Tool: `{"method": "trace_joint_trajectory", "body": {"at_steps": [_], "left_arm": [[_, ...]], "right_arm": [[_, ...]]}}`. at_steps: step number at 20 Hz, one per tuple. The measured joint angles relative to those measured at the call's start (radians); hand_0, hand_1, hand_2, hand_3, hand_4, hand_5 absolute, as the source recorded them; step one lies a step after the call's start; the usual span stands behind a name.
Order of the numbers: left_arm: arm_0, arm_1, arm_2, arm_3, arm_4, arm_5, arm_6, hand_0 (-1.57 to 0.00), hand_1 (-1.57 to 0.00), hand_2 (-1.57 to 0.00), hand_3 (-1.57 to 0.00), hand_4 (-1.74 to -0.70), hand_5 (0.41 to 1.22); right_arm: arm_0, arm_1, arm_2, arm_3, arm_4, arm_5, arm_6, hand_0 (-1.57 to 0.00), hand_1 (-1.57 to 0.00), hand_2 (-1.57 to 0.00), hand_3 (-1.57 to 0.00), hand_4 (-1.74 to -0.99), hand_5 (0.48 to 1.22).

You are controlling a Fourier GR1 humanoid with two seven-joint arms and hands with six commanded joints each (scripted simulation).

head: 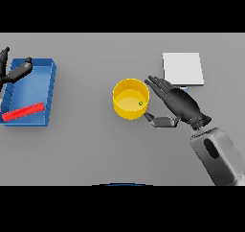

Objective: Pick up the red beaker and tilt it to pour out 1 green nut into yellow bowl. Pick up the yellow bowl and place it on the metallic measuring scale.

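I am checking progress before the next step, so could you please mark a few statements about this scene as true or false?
1. A green nut lies inside the yellow bowl. True.
2. The yellow bowl already sits on the scale. False: it stands on the table, left of the scale.
3. The red beaker lies in the blue tray. True.
4. The right hand grips the red beaker. False: it is open beside the bowl.
5. The left hand is over the scale. False: it is at the tray.
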Motion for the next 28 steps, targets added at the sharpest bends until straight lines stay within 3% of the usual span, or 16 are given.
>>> {"method": "trace_joint_trajectory", "body": {"at_steps": [9, 15, 23, 28], "left_arm": [[-0.005, -0.008, -0.007, 0.003, -0.005, 0.000, -0.008, 0.00, 0.00, 0.00, 0.00, -0.80, 0.717], [-0.012, -0.009, -0.010, 0.003, -0.002, -0.010, 0.002, 0.00, 0.00, 0.00, 0.00, -0.80, 0.729], [-0.003, 0.008, -0.004, -0.008, 0.000, -0.010, -0.003, 0.00, 0.00, 0.00, 0.00, -0.80, 0.738], [-0.011, 0.000, -0.005, 0.017, -0.006, -0.014, -0.018, 0.00, 0.00, 0.00, 0.00, -0.79, 0.729]], "right_arm": [[-0.219, -0.024, 0.127, 0.164, 0.079, 0.152, -0.078, 0.00, 0.00, 0.00, 0.00, -1.269, 0.683], [-0.302, 0.004, 0.192, 0.295, 0.106, 0.198, -0.140, 0.00, 0.00, 0.00, 0.00, -1.243, 0.682], [-0.364, 0.024, 0.245, 0.389, 0.140, 0.259, -0.126, 0.00, 0.00, 0.00, 0.00, -1.303, 0.674], [-0.401, 0.044, 0.276, 0.433, 0.162, 0.281, -0.118, 0.00, 0.00, 0.00, -0.01, -1.308, 0.729]]}}
